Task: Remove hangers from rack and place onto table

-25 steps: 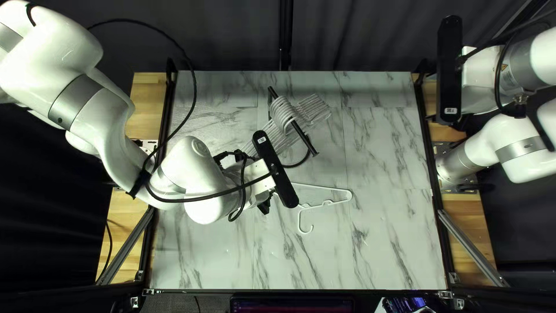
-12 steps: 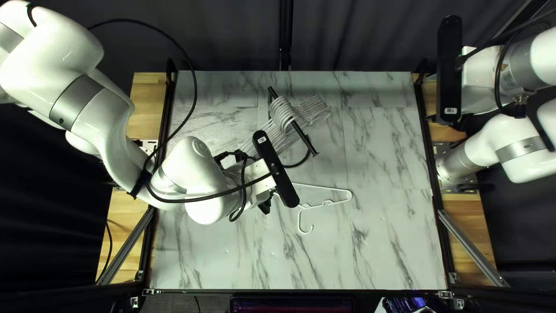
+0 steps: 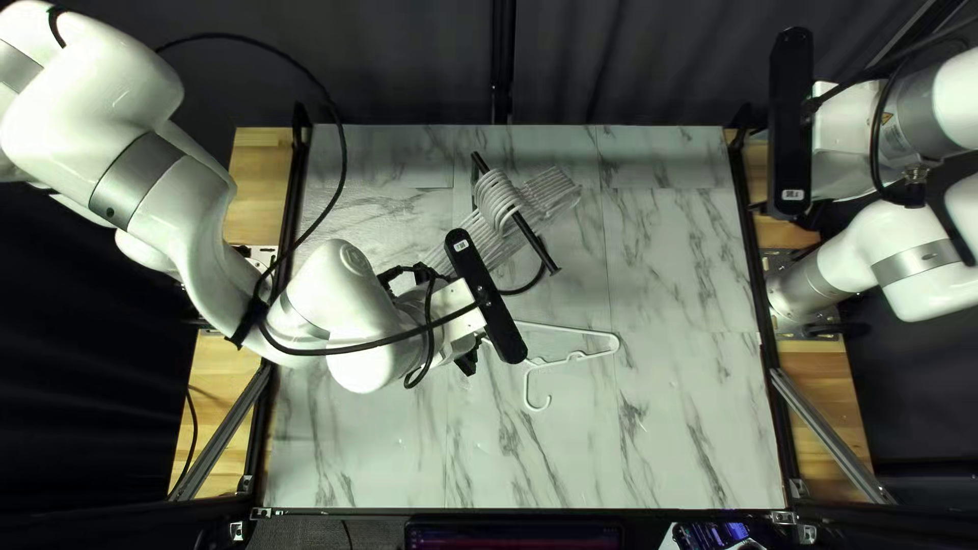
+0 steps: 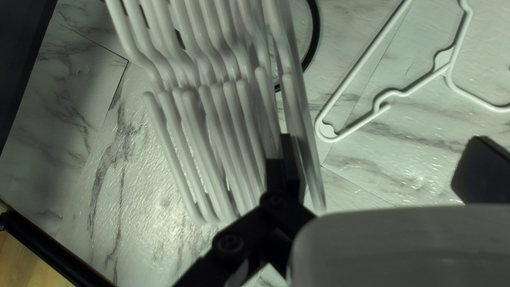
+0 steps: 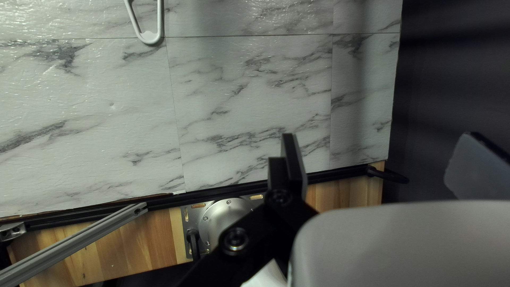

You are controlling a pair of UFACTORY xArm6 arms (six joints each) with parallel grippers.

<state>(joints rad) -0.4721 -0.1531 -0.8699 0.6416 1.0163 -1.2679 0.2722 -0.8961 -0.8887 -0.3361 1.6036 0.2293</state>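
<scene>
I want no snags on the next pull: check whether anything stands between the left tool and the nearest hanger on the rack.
Nothing visible does: the nearest hanger seems to run between the fingers of the open left tool, close to one. The other racked hangers sit mostly on that finger's far side.

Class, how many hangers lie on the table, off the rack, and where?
1: a white hanger lies on the table, between the rack and the table's near edge. My left arm covers part of the table, so others may be hidden.
</scene>
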